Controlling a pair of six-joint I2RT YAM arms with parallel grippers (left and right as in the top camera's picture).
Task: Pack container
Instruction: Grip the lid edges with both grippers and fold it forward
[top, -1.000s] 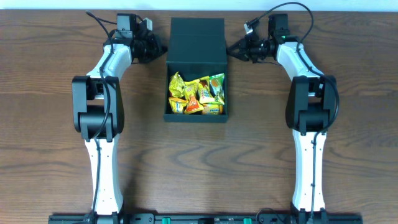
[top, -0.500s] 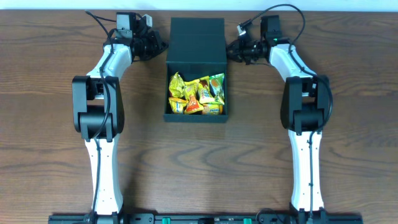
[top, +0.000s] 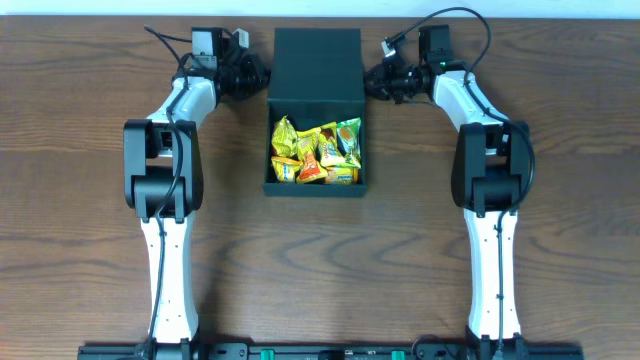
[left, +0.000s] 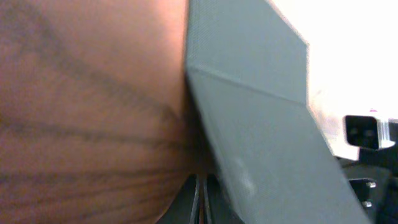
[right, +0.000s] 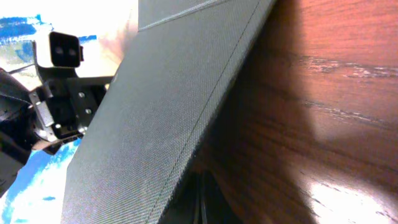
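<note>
Left gripper (top: 256, 73): had edged in against the left edge of the lid (top: 316, 60); jaws looked narrow, nearly closed.
Container (top: 314, 188): sat between the grippers, unmoved, lid laid back, snack packets (top: 316, 150) inside.
Right gripper (top: 376, 80): had moved inward to the lid's right edge; jaws likewise narrow.
Judgement: filling finished, lid closure starting.

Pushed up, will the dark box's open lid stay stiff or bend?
Probably stiff: the lid lies as a flat panel with straight edges and should fold only at its crease. Its woven surface looks unlikely to be slippery. The box holds only small snack packets, so it may slide.
</note>
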